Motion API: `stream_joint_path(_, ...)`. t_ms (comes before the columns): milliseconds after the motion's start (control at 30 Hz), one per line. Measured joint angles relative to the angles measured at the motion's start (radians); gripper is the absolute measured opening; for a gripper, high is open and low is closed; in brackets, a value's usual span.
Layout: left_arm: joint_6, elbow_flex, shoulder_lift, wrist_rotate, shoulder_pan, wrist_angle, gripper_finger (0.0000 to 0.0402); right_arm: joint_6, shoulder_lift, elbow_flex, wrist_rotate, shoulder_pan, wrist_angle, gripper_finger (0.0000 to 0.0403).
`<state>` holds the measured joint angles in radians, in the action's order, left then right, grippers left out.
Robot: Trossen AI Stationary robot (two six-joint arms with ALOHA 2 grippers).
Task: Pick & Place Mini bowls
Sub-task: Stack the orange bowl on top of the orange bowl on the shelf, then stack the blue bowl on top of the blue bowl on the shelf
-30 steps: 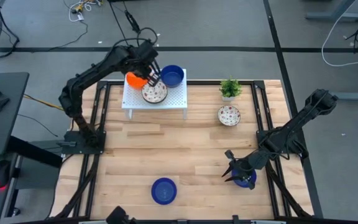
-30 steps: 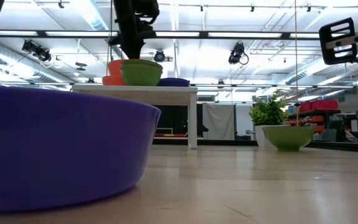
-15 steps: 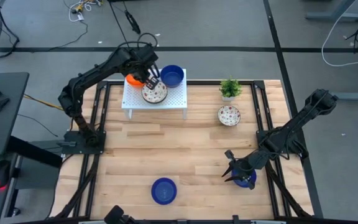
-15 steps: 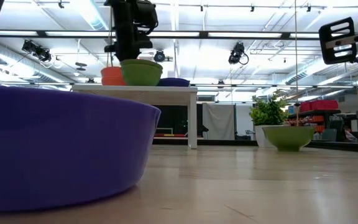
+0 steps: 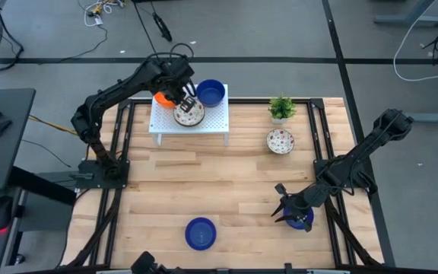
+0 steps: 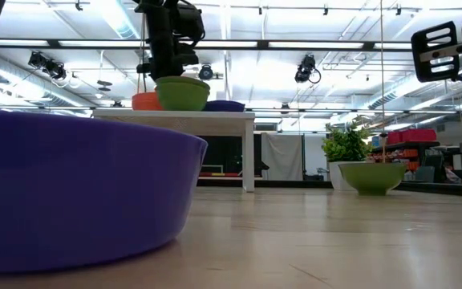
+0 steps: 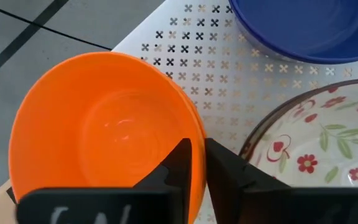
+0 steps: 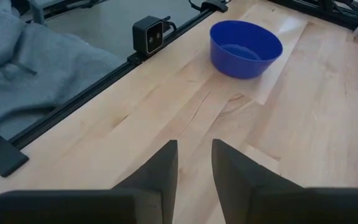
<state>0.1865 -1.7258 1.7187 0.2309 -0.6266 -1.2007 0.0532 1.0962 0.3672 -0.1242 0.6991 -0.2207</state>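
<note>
My left gripper [image 5: 179,94] is over the far-left corner of the white perforated rack [image 5: 211,125], starting to open at an orange bowl's rim. A red-patterned white bowl [image 5: 189,114] and a blue bowl [image 5: 211,93] also stand on the rack. Another patterned bowl [image 5: 280,141] and a blue bowl [image 5: 200,233] rest on the wooden table. My right gripper [image 5: 281,207] is open above the near-right part of the table, with a third blue bowl [image 5: 305,221] partly hidden under its wrist. My left gripper is letting go of the orange bowl's rim [image 7: 199,134] on the side next to the patterned bowl, one finger [image 7: 180,163] inside the bowl and one [image 7: 221,167] outside. The fingers come from above, pointing down. The bowl is upright, low on the rack's corner; a second orange rim [image 7: 189,107] shows just under it.
A small green potted plant [image 5: 281,108] stands at the table's far right, beyond the patterned bowl. The patterned bowl on the rack [image 7: 328,143] sits close beside the left fingers. Bare wood lies across the table's middle [image 5: 226,179]. Black frame rails edge the table [image 5: 120,190].
My left gripper has moved down and slightly toward the table's left, and is starting to open at the orange bowl's rim. In the low view the bowl has sunk slightly beside the rack's patterned bowl.
</note>
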Motion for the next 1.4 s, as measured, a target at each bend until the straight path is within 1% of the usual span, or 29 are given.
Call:
stream_joint_path(133,0.0,0.0,0.0,0.003,0.0,0.0,0.0075,0.002,0.0,0.0,0.0,0.0,-0.001,0.01)
stream_joint_path(267,0.001,-0.005,0.0,0.004,0.0,-0.002,0.0113,0.008,0.0,0.0,0.0,0.0,-0.002,0.01)
stream_joint_path(433,-0.014,-0.078,0.0,-0.019,0.0,-0.006,0.015,0.008,0.0,0.0,0.0,-0.001,-0.002,0.01)
stream_joint_path(567,-0.016,-0.161,0.0,-0.02,0.004,-0.013,0.0157,0.008,0.0,0.0,0.0,-0.007,-0.002,0.01)
stream_joint_path(700,-0.02,-0.246,0.0,-0.017,0.024,-0.073,0.015,0.0,0.0,0.0,0.0,-0.01,0.005,0.01)
stream_joint_path(800,-0.05,-0.248,-0.028,-0.01,0.069,-0.121,0.0135,-0.018,0.0,0.0,0.0,-0.01,0.018,0.01)
stream_joint_path(867,-0.065,-0.203,-0.068,0.009,0.124,-0.108,0.0122,-0.034,0.0,0.0,0.0,-0.01,0.026,0.01)
stream_joint_path(933,-0.064,-0.119,-0.124,0.035,0.196,-0.077,0.0107,-0.05,0.0,-0.005,0.0,-0.01,0.024,0.01)
stream_joint_path(1067,-0.021,0.118,-0.255,0.093,0.388,0.137,0.0078,-0.065,0.001,-0.035,0.0,-0.01,0.002,0.01)
stream_joint_path(1133,0.003,0.244,-0.312,0.118,0.5,0.288,0.0066,-0.064,0.001,-0.05,-0.003,-0.011,-0.037,0.01)
stream_joint_path(1233,0.008,0.416,-0.351,0.165,0.666,0.53,0.0051,-0.052,0.001,-0.057,-0.026,-0.012,-0.076,0.01)
stream_joint_path(1333,-0.035,0.559,-0.347,0.211,0.817,0.832,0.004,-0.034,0.001,-0.056,-0.035,-0.012,-0.121,0.01)
stream_joint_path(1400,-0.082,0.637,-0.319,0.223,0.907,1.05,0.0034,-0.015,0.001,-0.057,-0.035,-0.012,-0.152,0.01)
